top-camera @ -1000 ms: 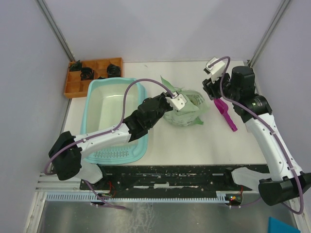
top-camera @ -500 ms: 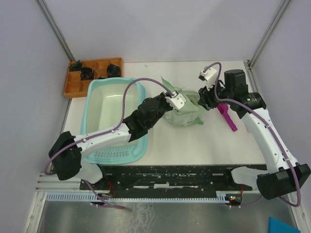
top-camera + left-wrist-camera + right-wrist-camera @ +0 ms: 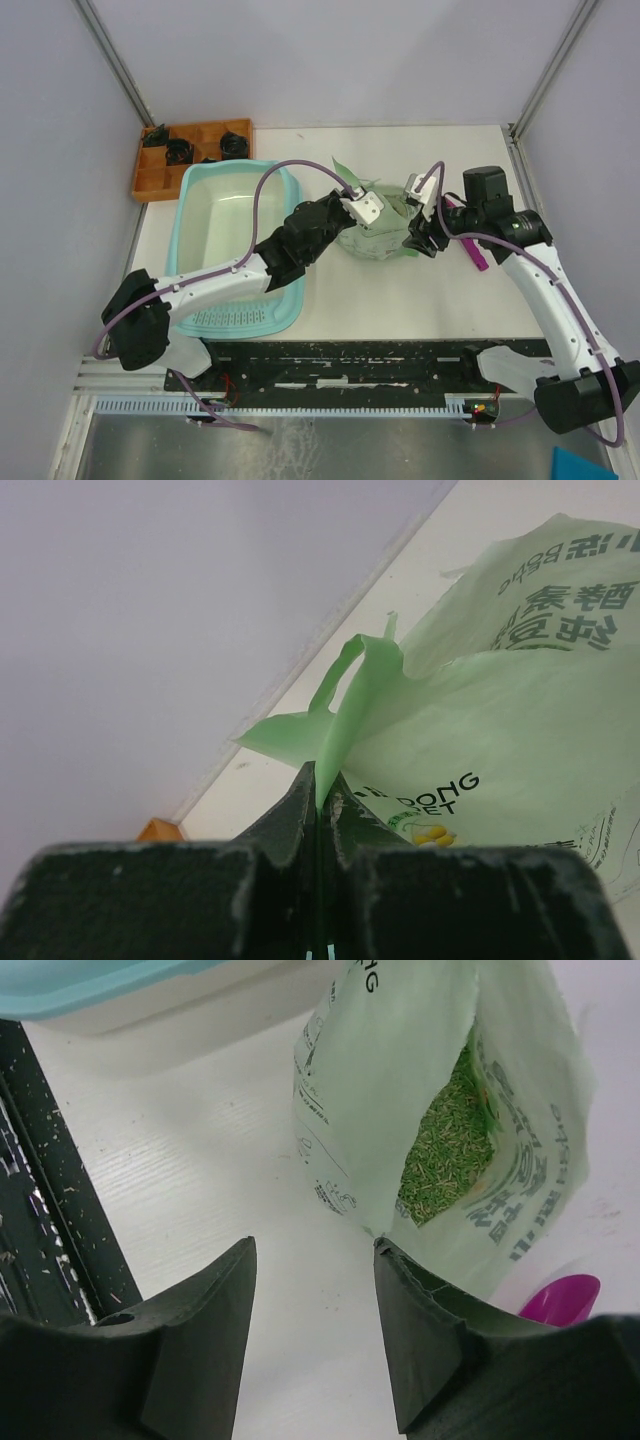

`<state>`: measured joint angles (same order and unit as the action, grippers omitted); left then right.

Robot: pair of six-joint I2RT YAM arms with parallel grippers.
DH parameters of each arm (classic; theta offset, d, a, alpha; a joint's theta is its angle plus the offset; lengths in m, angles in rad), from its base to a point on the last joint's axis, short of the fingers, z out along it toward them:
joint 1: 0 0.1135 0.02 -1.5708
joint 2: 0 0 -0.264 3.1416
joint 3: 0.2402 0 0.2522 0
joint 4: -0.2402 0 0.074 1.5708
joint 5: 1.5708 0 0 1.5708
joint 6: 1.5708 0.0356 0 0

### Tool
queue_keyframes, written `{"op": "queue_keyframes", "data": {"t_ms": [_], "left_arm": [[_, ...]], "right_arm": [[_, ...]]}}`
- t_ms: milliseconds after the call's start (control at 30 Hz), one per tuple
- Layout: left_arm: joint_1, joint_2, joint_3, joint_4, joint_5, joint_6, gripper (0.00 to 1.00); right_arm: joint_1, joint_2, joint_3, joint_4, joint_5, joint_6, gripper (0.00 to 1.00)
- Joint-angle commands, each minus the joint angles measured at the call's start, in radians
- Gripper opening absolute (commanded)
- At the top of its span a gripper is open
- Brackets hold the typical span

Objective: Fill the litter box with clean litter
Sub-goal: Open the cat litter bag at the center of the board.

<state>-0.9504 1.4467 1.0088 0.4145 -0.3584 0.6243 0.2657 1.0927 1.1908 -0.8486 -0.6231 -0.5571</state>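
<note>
Beside the litter box (image 3: 222, 215), the left tool (image 3: 320, 785) pinches the bag (image 3: 480, 730).

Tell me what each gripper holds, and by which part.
The left gripper is shut on the bag, pinching a folded flap at its top edge. The right gripper is open beside the bag and holds nothing.

Overhead view down on the whole table (image 3: 400, 290); both wrist views close on its bag (image 3: 500, 740) of clean litter (image 3: 445, 1130).
</note>
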Motion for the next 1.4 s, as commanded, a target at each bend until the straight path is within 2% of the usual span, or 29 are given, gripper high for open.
{"op": "queue_keyframes", "data": {"t_ms": [0,333,367,400,467,500,600,867,900,933,967,1033,1133,1367], "left_arm": [[0.002,-0.02,0.034,0.141,-0.007,-0.048,0.03],[0.003,-0.047,0.017,0.124,0.001,-0.075,0.03],[0.003,-0.045,0.017,0.124,0.0,-0.074,0.03],[0.004,-0.044,0.017,0.124,0.0,-0.072,0.03],[0.003,-0.04,0.019,0.124,0.001,-0.069,0.03],[0.004,-0.037,0.021,0.124,0.001,-0.069,0.03],[0.003,-0.023,0.031,0.124,-0.002,-0.061,0.03],[0.003,-0.008,0.051,0.124,0.001,-0.068,0.03],[0.004,-0.009,0.05,0.124,0.002,-0.068,0.03],[0.003,-0.01,0.048,0.124,0.002,-0.071,0.03],[0.003,-0.013,0.045,0.124,0.003,-0.075,0.03],[0.003,-0.018,0.035,0.124,0.005,-0.083,0.03],[0.004,-0.025,0.025,0.124,0.002,-0.086,0.03],[0.004,-0.029,0.017,0.124,0.001,-0.086,0.03]], "right_arm": [[-0.003,0.055,-0.019,0.012,-0.063,-0.133,0.59],[-0.003,0.158,0.004,0.061,-0.049,-0.161,0.58],[-0.003,0.162,0.01,0.054,-0.046,-0.167,0.55],[-0.003,0.167,0.016,0.04,-0.048,-0.176,0.46],[-0.003,0.173,0.036,-0.003,-0.052,-0.195,0.12],[-0.004,0.178,0.053,-0.032,-0.053,-0.209,0.03],[-0.003,0.184,0.119,-0.172,-0.071,-0.266,0.02],[-0.003,0.194,0.265,-0.491,-0.193,-0.416,0.02],[-0.003,0.199,0.266,-0.477,-0.175,-0.386,0.11],[-0.004,0.198,0.251,-0.41,-0.148,-0.348,0.31],[-0.003,0.191,0.227,-0.353,-0.117,-0.324,0.46],[-0.003,0.168,0.16,-0.249,-0.081,-0.319,0.54],[-0.003,0.152,0.095,-0.161,-0.076,-0.341,0.58],[-0.003,0.196,0.071,-0.09,-0.093,-0.413,0.56]]}}
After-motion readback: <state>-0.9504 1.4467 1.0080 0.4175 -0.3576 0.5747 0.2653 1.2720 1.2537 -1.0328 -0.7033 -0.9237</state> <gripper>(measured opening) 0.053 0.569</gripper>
